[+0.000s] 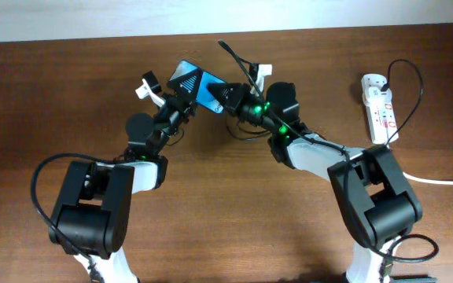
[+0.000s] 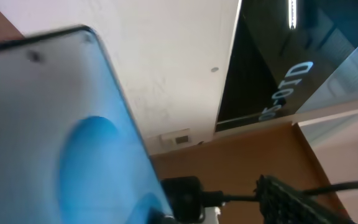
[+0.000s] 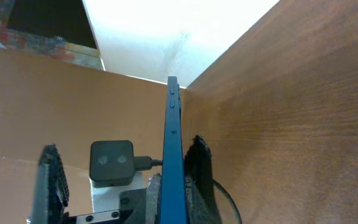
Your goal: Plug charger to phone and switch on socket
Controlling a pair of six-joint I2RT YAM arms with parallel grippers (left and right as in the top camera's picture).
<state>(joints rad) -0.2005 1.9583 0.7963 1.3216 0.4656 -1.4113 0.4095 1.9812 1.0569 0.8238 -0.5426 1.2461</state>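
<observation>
The phone [image 1: 203,86] is held off the table, blue screen up. My right gripper [image 1: 228,94] is shut on its right end. In the right wrist view the phone [image 3: 173,143] stands edge-on between the fingers [image 3: 176,190]. My left gripper [image 1: 175,98] is at the phone's left end with its fingers spread. One padded finger [image 3: 51,180] is far from the phone. The left wrist view shows the screen [image 2: 55,137] close up. The right wrist camera's cable loops up behind my right gripper, apart from the phone. The socket [image 1: 379,106] lies at the far right.
The charger cable [image 1: 418,86] loops from the socket's far end and down past its right side. The socket's thick white cord [image 1: 447,181] runs off the right edge. Thin black cables [image 1: 238,135] loop on the table below the grippers. The table's back edge [image 1: 69,39] is near.
</observation>
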